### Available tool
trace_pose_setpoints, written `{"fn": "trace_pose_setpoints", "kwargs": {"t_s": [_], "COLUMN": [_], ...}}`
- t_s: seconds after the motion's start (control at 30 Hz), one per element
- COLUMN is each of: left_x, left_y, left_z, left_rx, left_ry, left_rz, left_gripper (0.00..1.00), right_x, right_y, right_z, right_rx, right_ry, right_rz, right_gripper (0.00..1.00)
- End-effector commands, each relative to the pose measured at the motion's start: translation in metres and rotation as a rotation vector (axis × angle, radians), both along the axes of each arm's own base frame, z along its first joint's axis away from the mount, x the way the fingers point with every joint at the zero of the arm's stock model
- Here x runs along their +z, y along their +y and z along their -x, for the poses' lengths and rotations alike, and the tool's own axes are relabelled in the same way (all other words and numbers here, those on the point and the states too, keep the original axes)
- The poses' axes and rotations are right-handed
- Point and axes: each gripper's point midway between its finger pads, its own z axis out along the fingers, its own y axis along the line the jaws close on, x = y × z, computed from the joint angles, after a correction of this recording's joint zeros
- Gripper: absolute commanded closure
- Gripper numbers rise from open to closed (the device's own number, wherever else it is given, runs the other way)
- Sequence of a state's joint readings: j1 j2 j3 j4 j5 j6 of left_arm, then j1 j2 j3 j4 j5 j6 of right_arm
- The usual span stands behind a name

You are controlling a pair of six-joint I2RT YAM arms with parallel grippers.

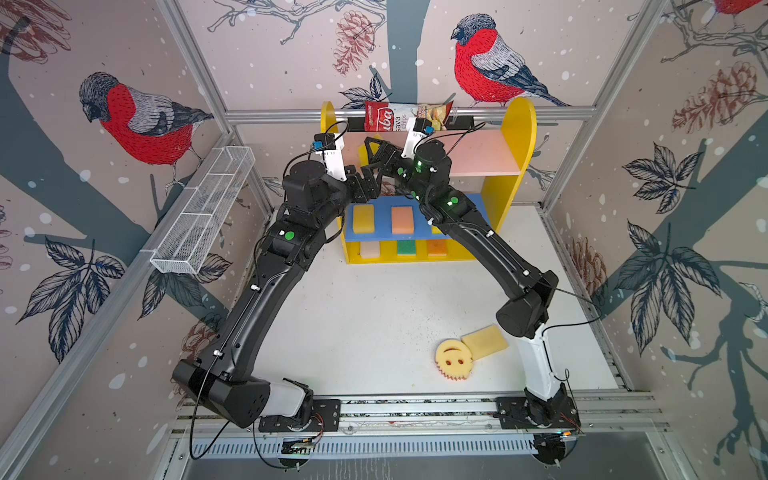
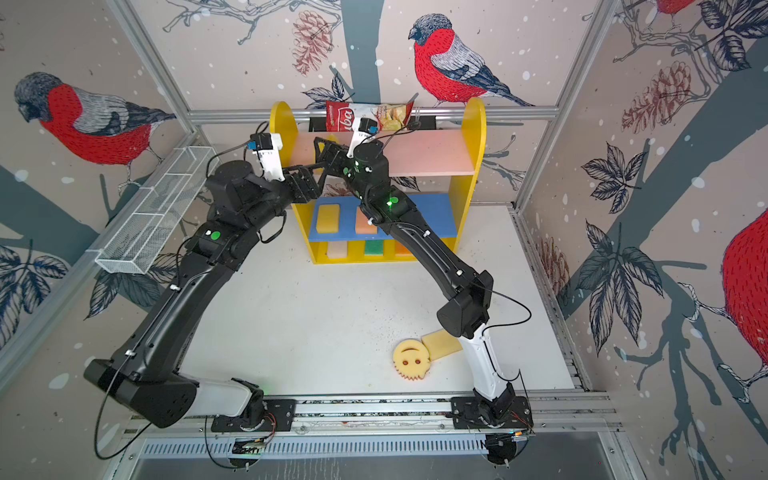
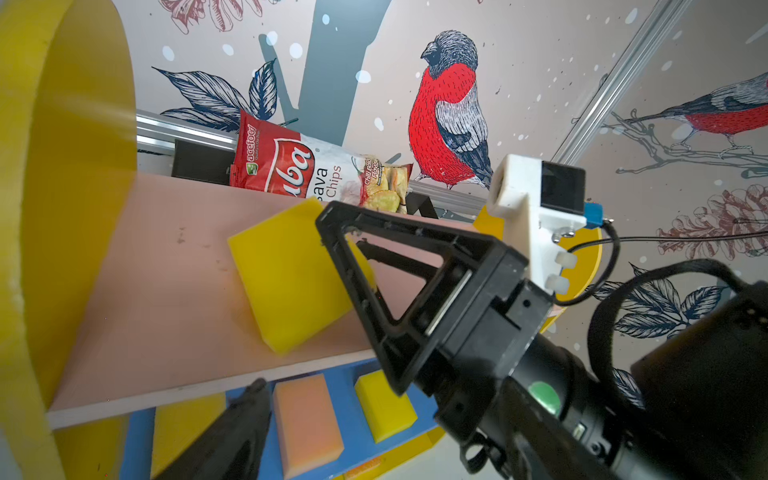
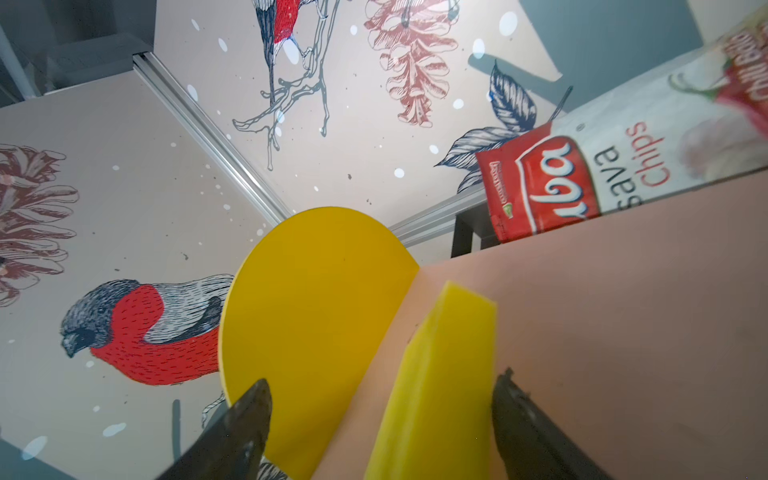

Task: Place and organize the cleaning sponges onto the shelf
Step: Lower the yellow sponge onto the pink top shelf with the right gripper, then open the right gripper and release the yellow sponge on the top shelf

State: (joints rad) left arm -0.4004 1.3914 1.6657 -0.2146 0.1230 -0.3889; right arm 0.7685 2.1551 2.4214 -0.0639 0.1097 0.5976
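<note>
The right gripper (image 4: 382,380) reaches over the pink top board of the shelf (image 1: 517,124). Its fingers (image 4: 243,424) are spread, and a yellow sponge (image 3: 291,274) stands on edge on the board between them, clear of one finger and very close to the other. A chips bag (image 1: 399,116) sits at the back of that board. The left gripper (image 1: 363,183) hovers just beside the right wrist, its fingers also spread, with nothing between them.

On the blue middle board lie a yellow sponge (image 1: 363,218), a peach sponge (image 1: 402,219) and another yellow one (image 3: 384,405) (mostly hidden under the right arm in both top views). The base holds a cream sponge (image 1: 370,248), a green sponge (image 1: 406,247) and an orange sponge (image 1: 437,247). On the table (image 1: 374,324), a round smiley sponge (image 1: 454,359) touches a pale yellow sponge (image 1: 486,340).
</note>
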Motion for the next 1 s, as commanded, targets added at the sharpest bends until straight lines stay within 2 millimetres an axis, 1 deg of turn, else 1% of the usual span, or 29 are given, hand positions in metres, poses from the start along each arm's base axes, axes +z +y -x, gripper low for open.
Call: {"fn": "trace_pose_setpoints", "kwargs": {"t_s": [0.0,0.13,0.17,0.23,0.3,0.33,0.43,0.47,0.73,0.97], "left_x": [0.012,0.005,0.005,0.005,0.007,0.008,0.012,0.014,0.026,0.024], "left_y": [0.001,-0.002,-0.003,-0.005,-0.006,-0.006,-0.008,-0.007,0.003,0.006], "left_z": [0.0,-0.005,-0.006,-0.008,-0.01,-0.01,-0.009,-0.008,0.002,0.005], "left_rx": [0.003,0.001,-0.002,-0.007,-0.01,-0.012,-0.022,-0.017,0.011,0.022], "left_ry": [-0.054,-0.043,-0.041,-0.039,-0.039,-0.04,-0.046,-0.051,-0.084,-0.08], "left_rz": [0.012,0.016,0.019,0.019,0.025,0.03,0.038,0.038,0.05,0.037], "left_gripper": [0.21,0.46,0.5,0.63,0.67,0.69,0.7,0.7,0.68,0.68], "right_x": [-0.038,-0.044,-0.045,-0.045,-0.046,-0.045,-0.047,-0.049,-0.059,-0.061], "right_y": [-0.016,-0.017,-0.016,-0.015,-0.015,-0.015,-0.015,-0.015,0.0,0.013], "right_z": [-0.017,-0.017,-0.016,-0.015,-0.015,-0.015,-0.014,-0.015,-0.016,-0.013], "right_rx": [-0.085,-0.072,-0.066,-0.056,-0.049,-0.044,-0.027,-0.02,0.029,0.057], "right_ry": [0.096,0.114,0.115,0.117,0.121,0.124,0.133,0.138,0.163,0.169], "right_rz": [0.093,0.093,0.093,0.091,0.091,0.089,0.075,0.071,0.057,0.046], "right_gripper": [0.17,0.18,0.19,0.22,0.27,0.32,0.45,0.47,0.48,0.5]}}
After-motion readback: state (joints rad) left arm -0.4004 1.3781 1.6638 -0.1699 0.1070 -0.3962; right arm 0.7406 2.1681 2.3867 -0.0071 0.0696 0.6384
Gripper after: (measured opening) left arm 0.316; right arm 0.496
